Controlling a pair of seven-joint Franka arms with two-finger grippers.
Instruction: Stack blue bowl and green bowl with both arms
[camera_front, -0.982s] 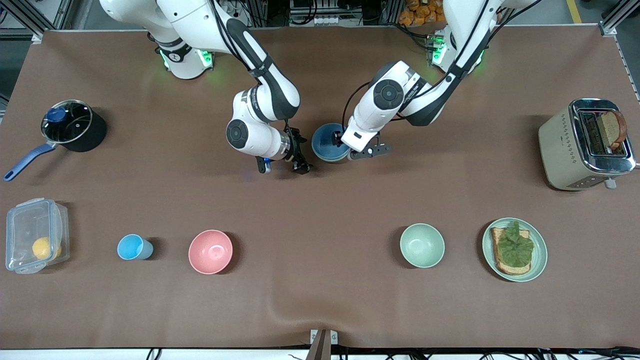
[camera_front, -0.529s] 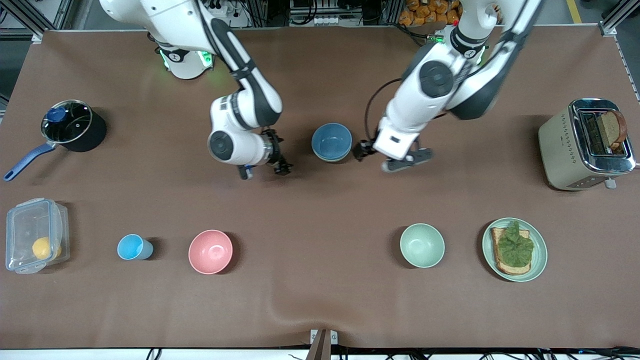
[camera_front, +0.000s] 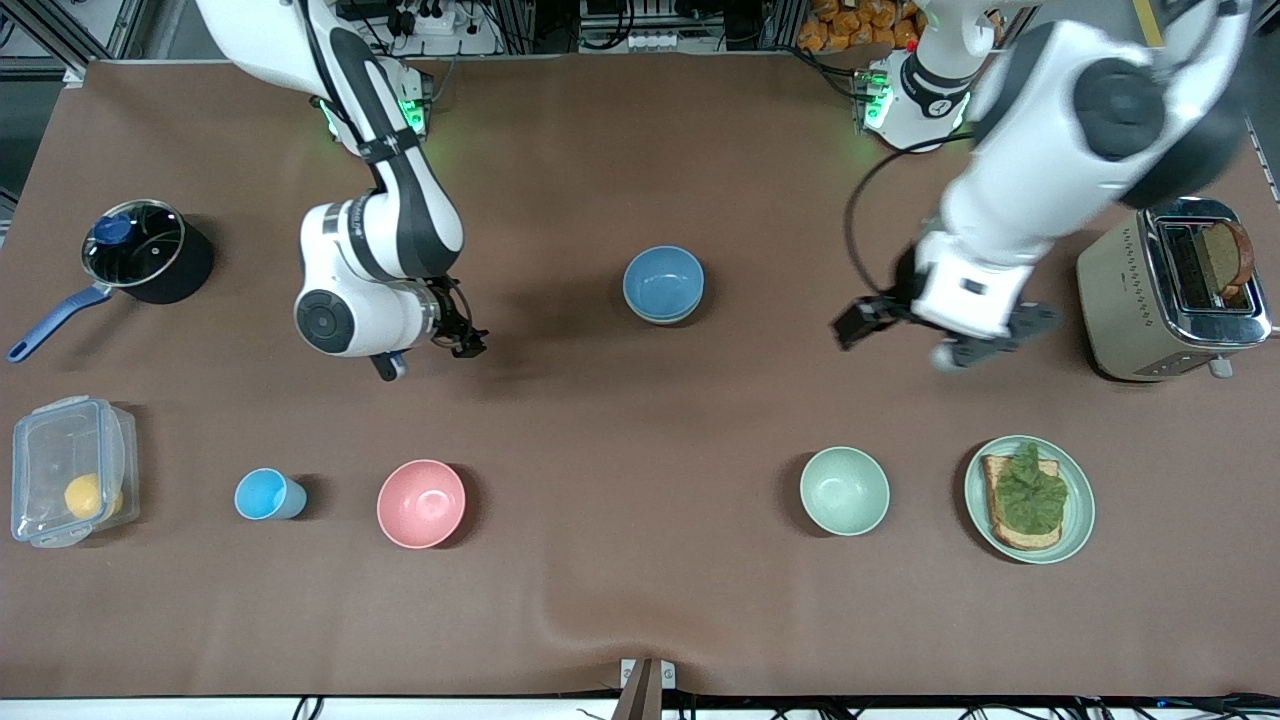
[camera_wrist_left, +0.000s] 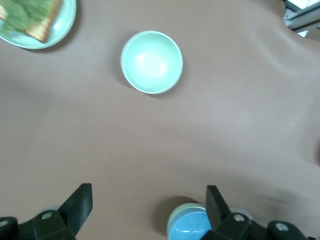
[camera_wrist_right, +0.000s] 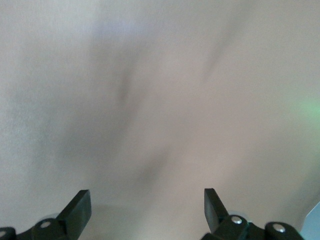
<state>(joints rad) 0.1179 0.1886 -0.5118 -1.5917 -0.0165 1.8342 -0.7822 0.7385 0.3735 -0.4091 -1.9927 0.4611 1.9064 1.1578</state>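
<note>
The blue bowl (camera_front: 663, 283) sits nested in the green bowl on the table's middle. In the left wrist view the blue bowl (camera_wrist_left: 191, 226) shows with the green bowl's pale rim (camera_wrist_left: 173, 220) around it. My left gripper (camera_front: 990, 340) (camera_wrist_left: 148, 200) is open and empty, up over the table between the stack and the toaster. My right gripper (camera_front: 430, 350) (camera_wrist_right: 146, 200) is open and empty, over bare table between the stack and the pot.
A mint bowl (camera_front: 844, 490) (camera_wrist_left: 151, 62) and a plate with toast (camera_front: 1030, 499) lie nearer the front camera. A pink bowl (camera_front: 421, 503), blue cup (camera_front: 263, 494) and plastic box (camera_front: 70, 470) stand toward the right arm's end. A toaster (camera_front: 1170, 287) and pot (camera_front: 145, 250) sit at the ends.
My left gripper let go of the blue bowl's rim and swung up toward the toaster. My right arm drew away toward the pot. The stacked bowls stayed put.
</note>
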